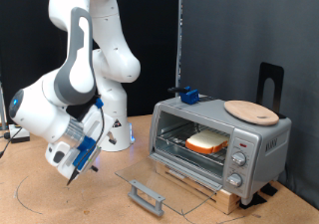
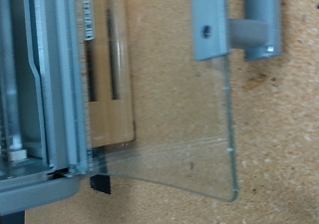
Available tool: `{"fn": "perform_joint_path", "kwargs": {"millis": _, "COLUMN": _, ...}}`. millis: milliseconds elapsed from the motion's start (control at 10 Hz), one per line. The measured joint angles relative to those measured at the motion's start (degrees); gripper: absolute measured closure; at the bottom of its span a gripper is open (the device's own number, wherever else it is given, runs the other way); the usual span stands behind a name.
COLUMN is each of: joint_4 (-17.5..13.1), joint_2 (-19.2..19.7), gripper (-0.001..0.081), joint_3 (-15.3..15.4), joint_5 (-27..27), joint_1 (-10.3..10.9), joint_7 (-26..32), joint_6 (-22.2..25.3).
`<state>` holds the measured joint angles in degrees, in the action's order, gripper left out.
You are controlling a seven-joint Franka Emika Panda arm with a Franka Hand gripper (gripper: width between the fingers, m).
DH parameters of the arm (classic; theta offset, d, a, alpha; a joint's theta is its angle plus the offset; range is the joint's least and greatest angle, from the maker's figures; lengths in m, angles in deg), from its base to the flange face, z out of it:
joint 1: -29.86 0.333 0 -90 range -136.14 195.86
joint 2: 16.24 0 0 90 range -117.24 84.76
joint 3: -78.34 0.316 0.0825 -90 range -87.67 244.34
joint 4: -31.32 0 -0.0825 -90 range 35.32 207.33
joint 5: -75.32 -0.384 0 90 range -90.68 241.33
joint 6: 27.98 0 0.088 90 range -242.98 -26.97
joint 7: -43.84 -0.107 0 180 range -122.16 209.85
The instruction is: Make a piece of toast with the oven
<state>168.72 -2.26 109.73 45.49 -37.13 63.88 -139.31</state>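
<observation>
The silver toaster oven (image 1: pixel 234 136) stands on a wooden slatted base at the exterior view's right. Its glass door (image 1: pixel 169 179) lies dropped open, flat over the table, with the grey handle (image 1: pixel 147 196) at its outer edge. The piece of toast (image 1: pixel 207 141) lies on the wire rack inside. My gripper (image 1: pixel 76 172) hangs at the exterior view's left, above the table, well away from the door and holding nothing that shows. The wrist view shows the glass door (image 2: pixel 184 114), its handle (image 2: pixel 237 25) and the oven's metal edge (image 2: pixel 50 85); my fingers do not show there.
A round tan wooden board (image 1: pixel 250 111) and a small blue object (image 1: pixel 188 95) sit on the oven's top. A black stand (image 1: pixel 271 83) rises behind it. A thin cable (image 1: pixel 30 192) curves over the table by the robot's base.
</observation>
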Motion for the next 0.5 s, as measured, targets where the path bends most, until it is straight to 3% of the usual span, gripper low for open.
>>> {"fn": "perform_joint_path", "kwargs": {"millis": 500, "joint_4": -1.50, "joint_2": 8.37, "gripper": -0.0002, "joint_3": -0.07, "joint_5": 3.71, "joint_1": 0.78, "joint_7": -1.25, "joint_6": -3.73}}
